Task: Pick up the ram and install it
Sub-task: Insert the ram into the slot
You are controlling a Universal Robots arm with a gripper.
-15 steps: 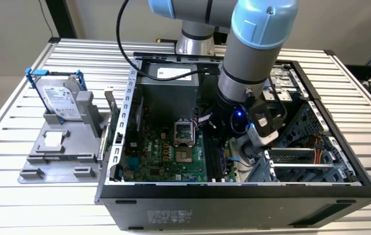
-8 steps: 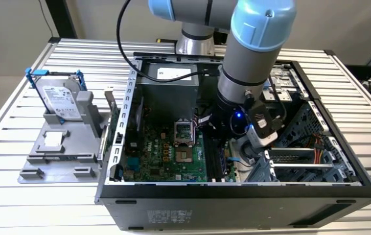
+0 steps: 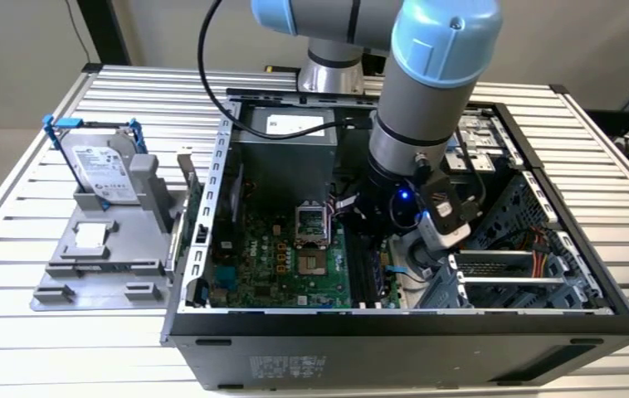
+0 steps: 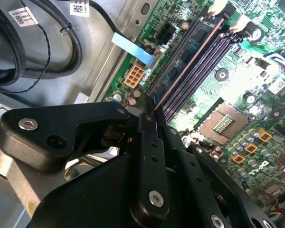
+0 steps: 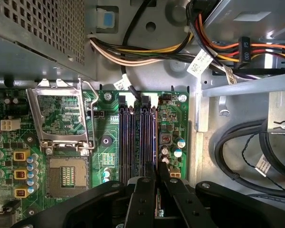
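1. Over the slots (image 5: pixel 137 137), the gripper (image 5: pixel 156 183) is clamped on the ram (image 4: pixel 192 57).
2. The ram sits edge-down along one slot; best pressed straight and evenly, I judge.

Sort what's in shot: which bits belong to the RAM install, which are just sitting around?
In the job:
- ram, edge-on, set in a motherboard slot
- hand, closed around the ram's near end
- memory slots

Lying about:
- hard drive in its blue frame, on the grey stand outside the case
- processor socket, bare
- power cables
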